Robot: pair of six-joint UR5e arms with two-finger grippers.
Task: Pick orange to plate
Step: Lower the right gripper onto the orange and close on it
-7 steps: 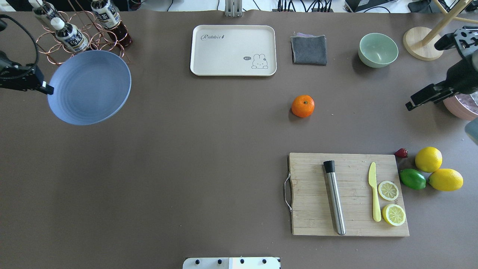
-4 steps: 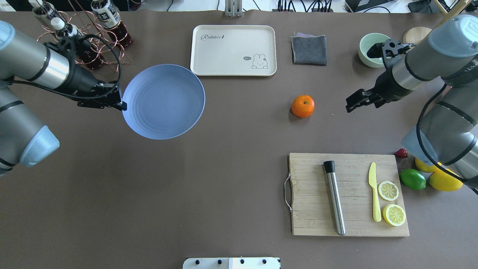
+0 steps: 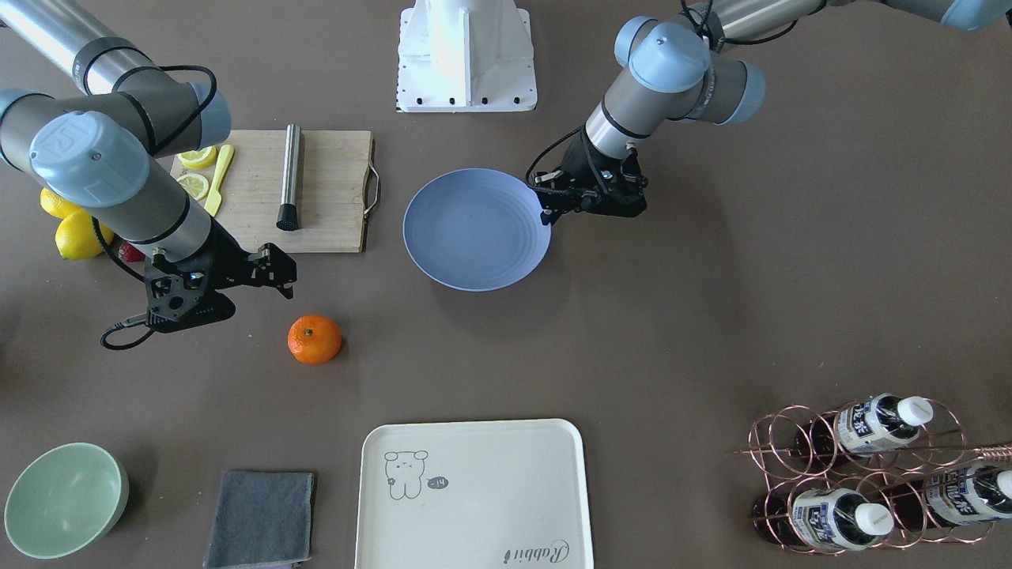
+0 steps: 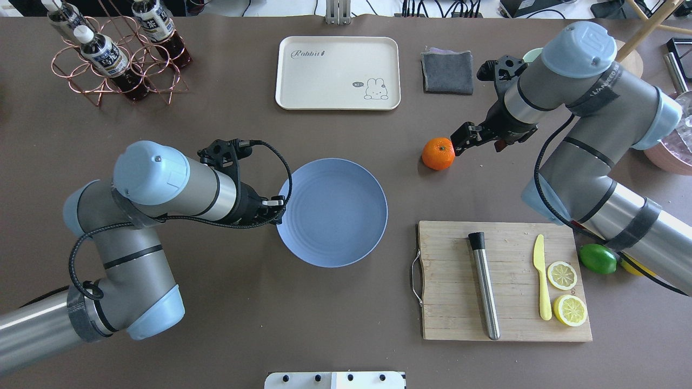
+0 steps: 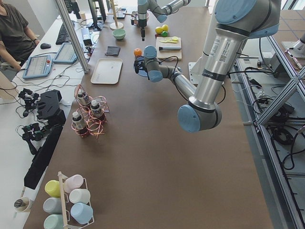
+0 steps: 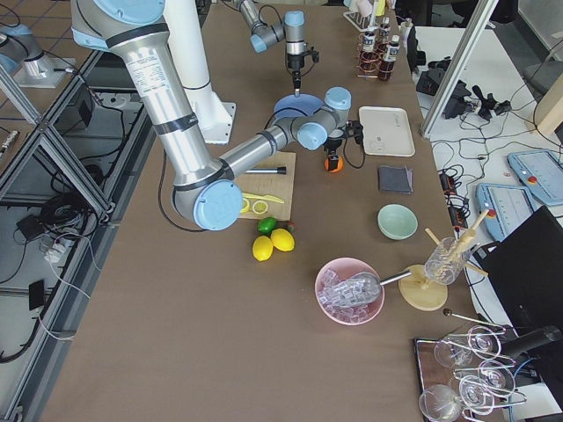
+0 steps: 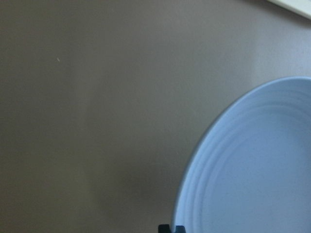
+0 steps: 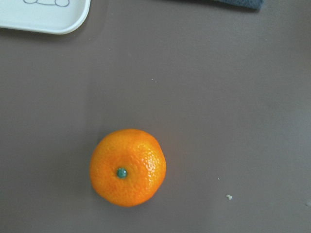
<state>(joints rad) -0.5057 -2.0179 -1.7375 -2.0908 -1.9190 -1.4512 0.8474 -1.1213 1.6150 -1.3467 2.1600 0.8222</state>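
Small round bright-orange mandarin [image 4: 438,153], dimpled skin, on the matte brown surface [image 4: 216,324], right of centre, toward the far edge. Just beside it the right pincer [image 4: 459,143], jaws apart, empty. Left pincer [image 4: 277,207] clamped on the rim of the shallow, ringed periwinkle plastic plate [image 4: 335,216], mid-surface. Green stem dot [image 8: 121,172] clearest from the right wrist.

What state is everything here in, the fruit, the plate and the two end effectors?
orange: whole, lying free, ungripped.
plate: empty, held at its rim.
left end effector: shut on the plate's rim.
right end effector: open, empty, beside the orange.
lemon slices: cut, face up.
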